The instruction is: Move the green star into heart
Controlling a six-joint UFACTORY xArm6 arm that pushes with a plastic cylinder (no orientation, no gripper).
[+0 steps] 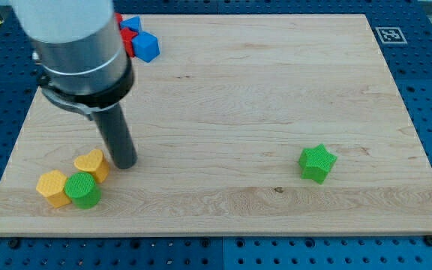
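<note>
A green star block (317,163) lies on the wooden board at the view's lower right, alone. A yellow heart block (92,163) lies at the lower left. My tip (125,163) rests on the board just right of the yellow heart, close to it or touching it. The green star is far to the right of my tip.
A yellow hexagon block (52,187) and a green cylinder block (83,190) sit touching just below the heart. A blue cube (146,46) and red and blue blocks (129,28) cluster at the top left, partly hidden by the arm. The board's edge (201,231) runs along the bottom.
</note>
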